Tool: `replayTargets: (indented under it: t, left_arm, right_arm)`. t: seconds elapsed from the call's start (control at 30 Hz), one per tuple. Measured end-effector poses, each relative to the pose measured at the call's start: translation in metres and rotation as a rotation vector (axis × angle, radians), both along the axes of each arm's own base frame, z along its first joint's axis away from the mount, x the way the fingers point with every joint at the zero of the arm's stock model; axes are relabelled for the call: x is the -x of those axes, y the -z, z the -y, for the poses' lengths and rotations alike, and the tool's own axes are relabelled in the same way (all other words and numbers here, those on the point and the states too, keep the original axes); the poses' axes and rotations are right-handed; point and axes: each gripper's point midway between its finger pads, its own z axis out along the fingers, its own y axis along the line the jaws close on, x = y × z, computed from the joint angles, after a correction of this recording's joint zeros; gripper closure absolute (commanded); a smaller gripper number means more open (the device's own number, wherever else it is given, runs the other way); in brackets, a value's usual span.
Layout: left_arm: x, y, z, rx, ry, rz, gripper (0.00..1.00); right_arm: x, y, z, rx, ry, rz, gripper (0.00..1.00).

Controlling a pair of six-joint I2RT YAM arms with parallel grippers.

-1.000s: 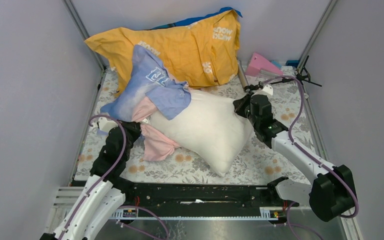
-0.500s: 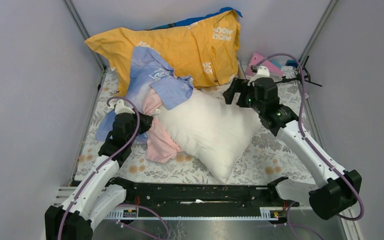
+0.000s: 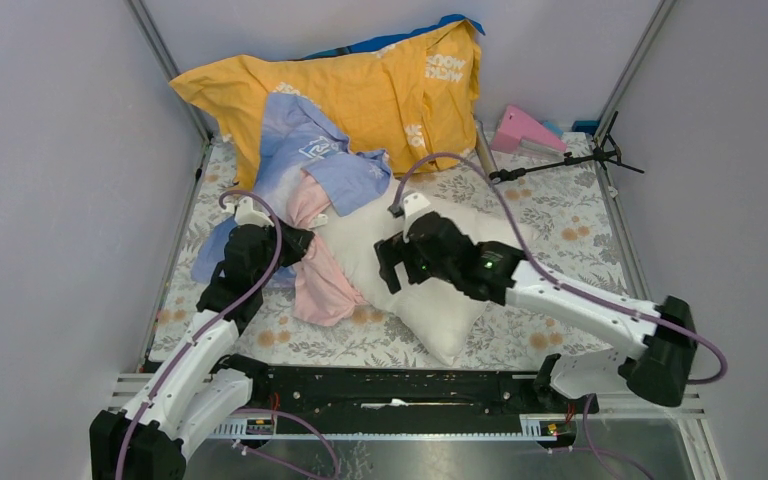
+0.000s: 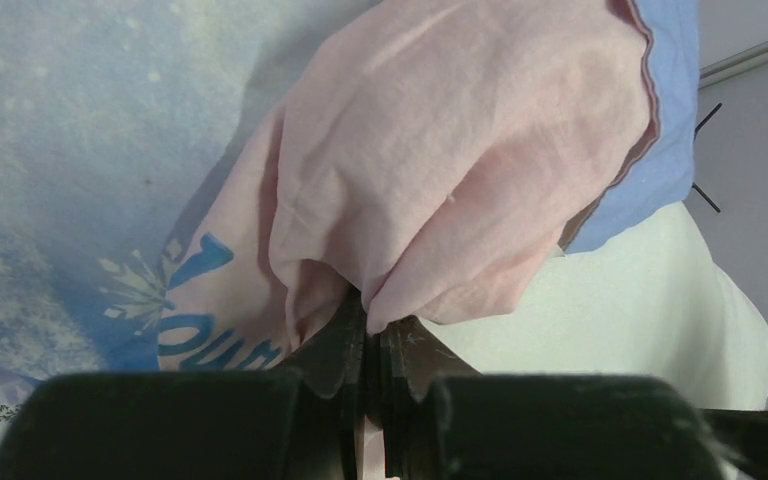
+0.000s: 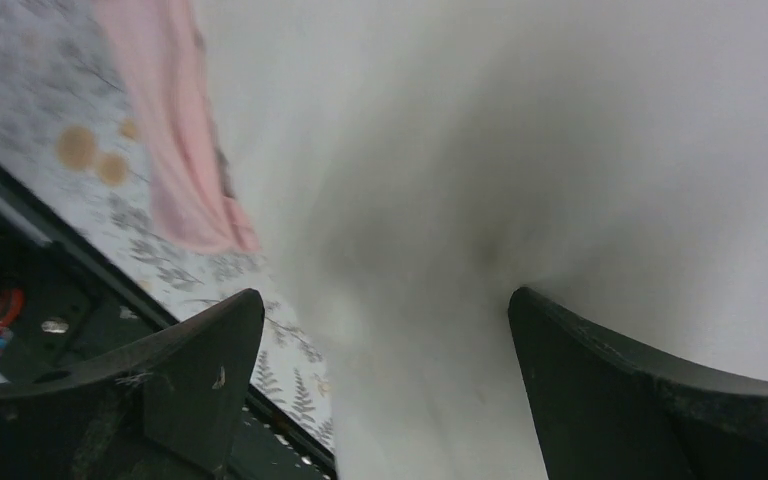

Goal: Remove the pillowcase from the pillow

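From above, the right hand (image 3: 392, 262) has released the plump white pillow (image 3: 440, 305) and swung open over its middle. Left wrist: the left hand (image 4: 370, 340) clenches the thin pink-and-blue pillowcase (image 4: 460, 150), bunched at the pillow's left end. Right wrist: bare white below, seemingly ready for regrasping.

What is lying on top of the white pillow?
The blue-and-pink pillowcase drapes over the left end of the pillow; the right gripper, jaws open, is at its middle. How far the pillow reaches under the fabric is covered.

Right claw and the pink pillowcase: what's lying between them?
Only bare white pillow separates the open right claw from the pillowcase, as the top view shows.
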Motion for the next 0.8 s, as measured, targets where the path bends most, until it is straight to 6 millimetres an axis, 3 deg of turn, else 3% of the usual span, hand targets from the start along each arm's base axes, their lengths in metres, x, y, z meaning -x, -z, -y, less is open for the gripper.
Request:
replayTargets:
  t: [0.07, 0.1, 0.13, 0.2, 0.23, 0.27, 0.4, 0.57, 0.67, 0.8]
  left_arm:
    - [0.000, 0.000, 0.000, 0.001, 0.002, 0.001, 1.00]
    - [0.000, 0.000, 0.001, 0.002, 0.005, 0.000, 1.00]
    - [0.001, 0.000, 0.002, 0.004, 0.010, 0.000, 1.00]
    - [0.002, -0.001, 0.005, 0.008, 0.025, 0.001, 1.00]
    - [0.002, -0.001, 0.005, 0.009, 0.028, 0.002, 1.00]
    - [0.002, -0.001, 0.005, 0.009, 0.027, 0.002, 1.00]
    - [0.003, -0.005, 0.004, 0.015, 0.017, 0.013, 1.00]
    - [0.015, -0.008, 0.006, 0.054, 0.018, 0.036, 1.00]
    - [0.024, -0.004, 0.005, 0.089, -0.006, 0.012, 1.00]
    - [0.025, 0.002, -0.011, 0.159, -0.150, -0.034, 1.00]
  right_arm:
    - [0.003, 0.037, 0.002, 0.091, 0.005, -0.043, 0.01]
    - [0.003, 0.054, 0.007, 0.132, 0.018, -0.057, 0.08]
    - [0.002, 0.068, 0.011, 0.162, 0.032, -0.061, 0.26]
    - [-0.003, 0.080, 0.021, 0.198, 0.071, -0.039, 0.72]
    - [-0.007, 0.081, 0.026, 0.206, 0.102, -0.020, 0.90]
    - [-0.010, 0.082, 0.029, 0.198, 0.135, -0.007, 1.00]
    - [-0.028, 0.078, 0.050, 0.111, 0.270, -0.006, 1.00]
    - [-0.056, 0.047, 0.131, -0.112, 0.537, 0.048, 1.00]
    - [-0.052, 0.021, 0.164, -0.209, 0.628, 0.118, 1.00]
    - [-0.038, 0.003, 0.180, -0.294, 0.674, 0.157, 1.00]
